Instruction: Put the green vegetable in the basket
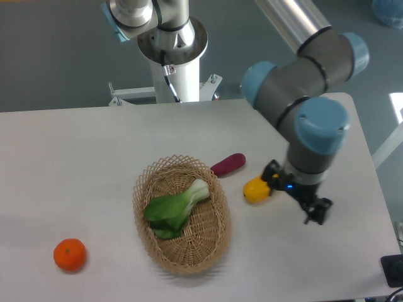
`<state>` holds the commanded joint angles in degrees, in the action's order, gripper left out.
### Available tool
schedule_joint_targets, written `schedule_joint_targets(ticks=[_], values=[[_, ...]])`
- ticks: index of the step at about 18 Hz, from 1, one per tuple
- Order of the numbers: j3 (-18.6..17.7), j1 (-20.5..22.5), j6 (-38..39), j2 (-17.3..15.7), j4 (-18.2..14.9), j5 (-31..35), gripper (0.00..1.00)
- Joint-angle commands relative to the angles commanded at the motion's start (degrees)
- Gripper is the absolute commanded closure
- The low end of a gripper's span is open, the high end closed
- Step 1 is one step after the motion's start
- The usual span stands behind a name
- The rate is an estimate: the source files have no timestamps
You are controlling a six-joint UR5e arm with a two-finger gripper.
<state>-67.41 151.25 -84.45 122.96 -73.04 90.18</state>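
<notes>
The green vegetable [173, 211] has dark leaves and a pale stalk. It lies inside the oval tan wicker basket [214, 242] at the table's middle, stalk pointing to the upper right. My gripper [295, 194] is to the right of the basket, high over the table and apart from it. Its two black fingers [318, 211] stand spread with nothing between them. The left finger is much higher than a yellow vegetable.
A yellow oblong vegetable [256, 189] lies just right of the basket. A purple-red oblong vegetable [228, 164] lies by the basket's upper right rim. An orange [69, 254] sits at the front left. The table's right edge [378, 189] is near the arm.
</notes>
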Motion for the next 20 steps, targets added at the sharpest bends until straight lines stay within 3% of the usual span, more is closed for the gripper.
schedule_joint_targets(ticks=[6, 20], values=[[0.97, 3.09, -3.35, 1.49, -0.18, -0.27, 0.00], [-1.14, 3.00, -4.23, 1.32, 0.53, -1.06, 0.00]])
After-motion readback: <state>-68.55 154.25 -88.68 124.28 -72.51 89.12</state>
